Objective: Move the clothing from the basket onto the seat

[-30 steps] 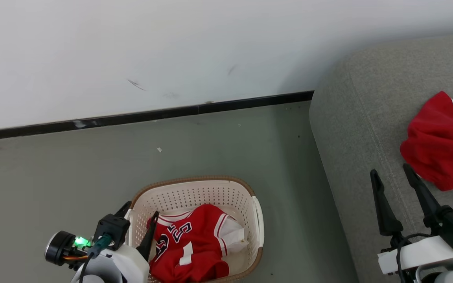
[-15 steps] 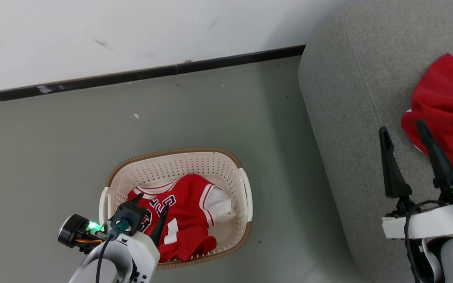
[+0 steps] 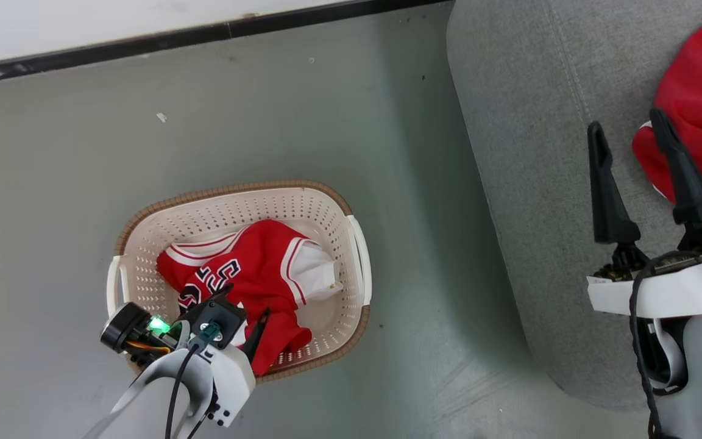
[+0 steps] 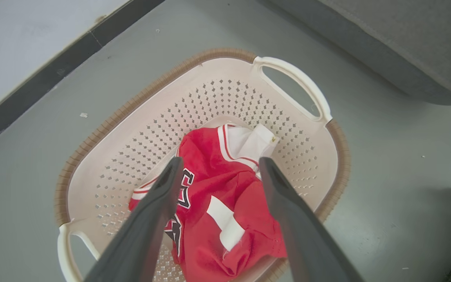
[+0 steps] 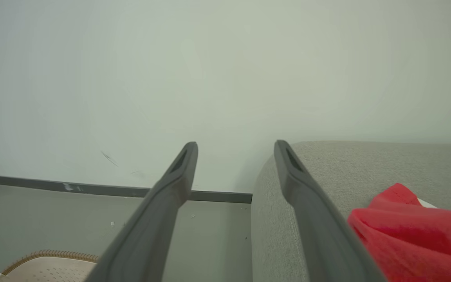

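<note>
Jersey (image 3: 247, 274) in basket (image 3: 229, 186), L hand (image 4: 220, 160) spread above it, maybe touching, R hand (image 3: 626, 119) spread over seat (image 3: 528, 152)

This reads as a plain home living room. In the head view a grey fabric sofa (image 3: 528, 152) lies at 3 o'clock, and a laundry basket (image 3: 162, 225) of red clothing (image 3: 259, 268) stands on smooth grey floor (image 3: 83, 152) at 7 o'clock. Dark skirting (image 3: 144, 42) edges a white wall (image 3: 52, 24) at 11 o'clock.
</note>
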### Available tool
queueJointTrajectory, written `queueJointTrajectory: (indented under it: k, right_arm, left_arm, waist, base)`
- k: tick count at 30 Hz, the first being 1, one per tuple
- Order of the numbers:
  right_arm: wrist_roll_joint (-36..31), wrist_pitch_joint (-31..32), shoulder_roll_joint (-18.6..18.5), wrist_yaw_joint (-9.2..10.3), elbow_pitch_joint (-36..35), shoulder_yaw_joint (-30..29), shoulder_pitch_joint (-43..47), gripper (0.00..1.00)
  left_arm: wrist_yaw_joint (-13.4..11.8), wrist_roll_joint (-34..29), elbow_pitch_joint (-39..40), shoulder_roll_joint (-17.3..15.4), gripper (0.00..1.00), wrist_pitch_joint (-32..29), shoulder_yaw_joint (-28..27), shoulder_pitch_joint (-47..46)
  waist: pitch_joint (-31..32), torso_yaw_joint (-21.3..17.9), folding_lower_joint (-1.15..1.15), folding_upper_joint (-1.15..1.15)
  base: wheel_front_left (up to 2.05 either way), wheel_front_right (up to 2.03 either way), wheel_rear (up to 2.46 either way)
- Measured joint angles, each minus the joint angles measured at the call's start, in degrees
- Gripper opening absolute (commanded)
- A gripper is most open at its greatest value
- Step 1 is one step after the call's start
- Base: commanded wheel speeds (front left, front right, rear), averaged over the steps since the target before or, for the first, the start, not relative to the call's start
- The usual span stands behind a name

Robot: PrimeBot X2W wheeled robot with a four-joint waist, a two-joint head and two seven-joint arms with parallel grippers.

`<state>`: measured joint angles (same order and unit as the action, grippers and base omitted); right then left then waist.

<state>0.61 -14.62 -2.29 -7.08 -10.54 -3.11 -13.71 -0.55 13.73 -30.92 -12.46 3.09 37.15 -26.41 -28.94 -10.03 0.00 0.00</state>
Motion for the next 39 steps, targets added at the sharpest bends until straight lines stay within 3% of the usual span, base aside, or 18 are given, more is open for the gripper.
queueJointTrajectory:
  k: [18,39]
  right_arm:
    - [0.6,0.0,-0.1,0.0,2.7,0.7,-13.9,1.0]
    - [4.0,0.0,-0.1,0.0,5.7,2.3,-20.1,1.0]
  left_arm:
    - [3.8,-4.1,-4.2,-0.6,1.0,-2.8,4.8,-5.3]
    - [4.0,-7.4,-11.1,-4.0,1.0,-11.5,6.0,-10.0]
  waist:
    - [-9.7,-3.8,0.0,0.0]
    - [-15.7,-7.7,0.0,0.0]
  base:
    - [0.0,0.0,0.0]
    - [0.0,0.0,0.0]
